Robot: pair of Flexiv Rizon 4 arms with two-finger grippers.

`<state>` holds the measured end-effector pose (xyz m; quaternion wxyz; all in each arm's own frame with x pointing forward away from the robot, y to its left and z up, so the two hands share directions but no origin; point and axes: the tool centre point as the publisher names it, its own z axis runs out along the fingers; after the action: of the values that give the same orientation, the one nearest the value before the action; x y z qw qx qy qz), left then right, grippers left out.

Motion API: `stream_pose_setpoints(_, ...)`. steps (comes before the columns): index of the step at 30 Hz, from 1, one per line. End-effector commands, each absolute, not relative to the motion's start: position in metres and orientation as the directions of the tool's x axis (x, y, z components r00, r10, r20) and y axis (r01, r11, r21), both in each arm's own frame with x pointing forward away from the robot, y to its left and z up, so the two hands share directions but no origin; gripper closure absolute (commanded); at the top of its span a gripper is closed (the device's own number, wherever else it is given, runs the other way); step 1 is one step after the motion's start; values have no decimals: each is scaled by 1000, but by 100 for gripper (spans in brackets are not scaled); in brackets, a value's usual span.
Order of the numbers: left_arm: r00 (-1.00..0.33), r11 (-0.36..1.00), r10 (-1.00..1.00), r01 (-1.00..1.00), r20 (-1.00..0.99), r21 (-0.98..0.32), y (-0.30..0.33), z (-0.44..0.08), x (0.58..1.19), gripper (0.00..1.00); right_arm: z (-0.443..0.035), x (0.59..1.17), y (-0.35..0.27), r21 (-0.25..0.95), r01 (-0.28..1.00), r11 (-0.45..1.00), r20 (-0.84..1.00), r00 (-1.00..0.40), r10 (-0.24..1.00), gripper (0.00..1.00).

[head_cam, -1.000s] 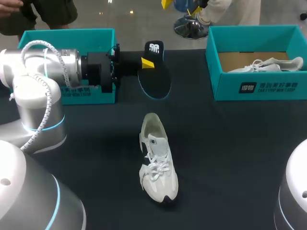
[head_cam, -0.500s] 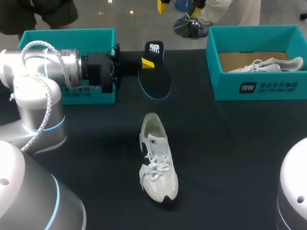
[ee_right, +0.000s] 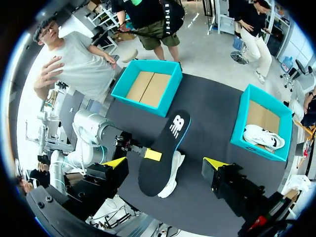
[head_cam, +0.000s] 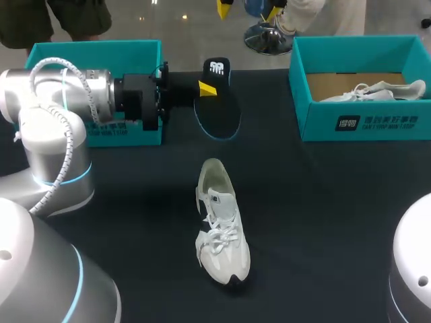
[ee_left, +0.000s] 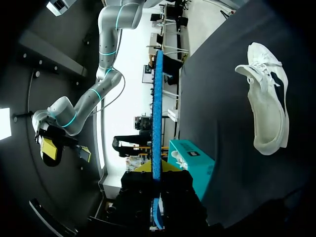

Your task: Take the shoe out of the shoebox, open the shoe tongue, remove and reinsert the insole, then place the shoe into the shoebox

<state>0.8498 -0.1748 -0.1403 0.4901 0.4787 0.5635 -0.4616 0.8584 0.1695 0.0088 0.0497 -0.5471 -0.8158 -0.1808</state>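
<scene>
A black insole [head_cam: 219, 111] with a blue rim hangs over the far middle of the table, held flat. My left gripper [head_cam: 206, 88] is shut on it from the left. In the left wrist view the insole [ee_left: 157, 113] runs edge-on straight out from the left gripper [ee_left: 156, 170]. The white shoe [head_cam: 219, 225] lies on the dark table [head_cam: 316, 202], apart from the insole, toe toward me. High above, my right gripper [ee_right: 165, 163] stands open and empty, looking down on the insole [ee_right: 163, 153] and the shoe [ee_right: 174, 180].
An empty teal shoebox [head_cam: 94, 52] stands at the back left behind my left arm. A second teal shoebox [head_cam: 363, 121] at the back right holds another white shoe [head_cam: 374, 91]. My right gripper's yellow tips [head_cam: 223, 8] show at the far edge.
The right gripper's yellow tips at the far edge have drifted slightly left. The left arm, the insole and the shoe have not moved.
</scene>
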Motion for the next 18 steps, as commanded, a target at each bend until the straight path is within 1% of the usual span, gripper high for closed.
stream_pose_setpoints(1, -61, 115, 90, 992, -994, -50, -175, -140, 850, 100, 8, 854, 168, 259, 910, 325, 276, -392, 878, 0)
stream_pose_setpoints(18, -61, 115, 90, 992, -994, -50, -175, -140, 850, 100, 10, 853, 169, 266, 911, 315, 269, -384, 883, 0)
